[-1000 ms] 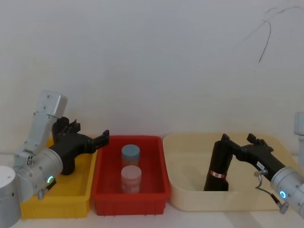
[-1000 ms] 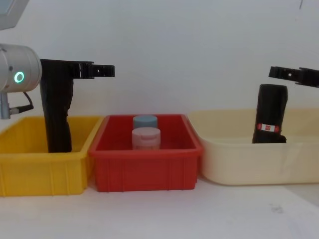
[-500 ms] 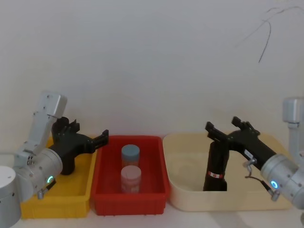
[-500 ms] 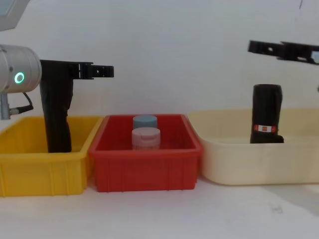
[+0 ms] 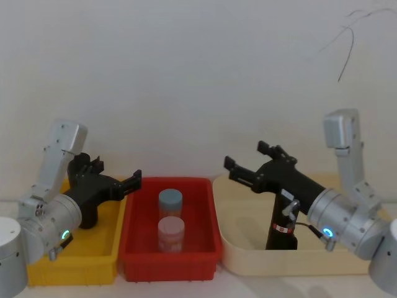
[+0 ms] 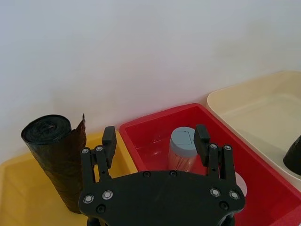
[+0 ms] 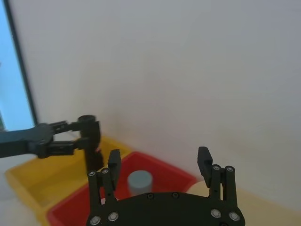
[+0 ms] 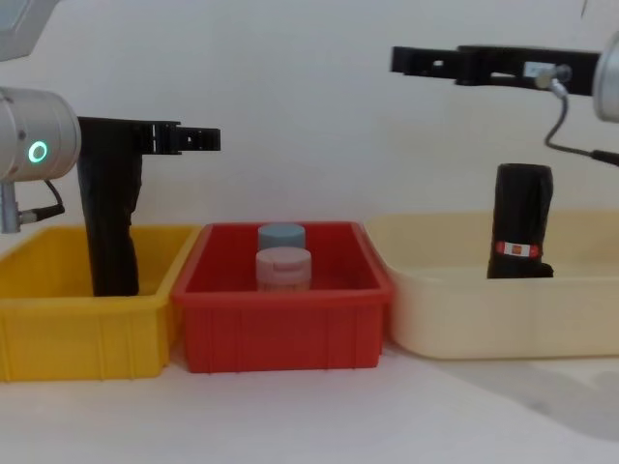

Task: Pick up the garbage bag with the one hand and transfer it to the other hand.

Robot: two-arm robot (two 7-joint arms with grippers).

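Note:
The garbage bag, a tall black roll with a red-and-white band, stands upright in the cream tub, held by nothing. My right gripper, on the blue-ringed wrist, hangs open and empty. It is well above the bag and to its left, over the tub's left rim. My left gripper, on the green-ringed wrist, is open and empty above the edge between the yellow and red bins. A dark edge of the bag also shows in the left wrist view.
Another black roll with a ragged top stands in the yellow bin. The red bin between the other two holds a blue-lidded jar and a pink-lidded jar. A white wall is close behind.
My right gripper has risen from the top of the garbage bag and swung left, leaving the bag standing in the tub. The left arm has not moved.

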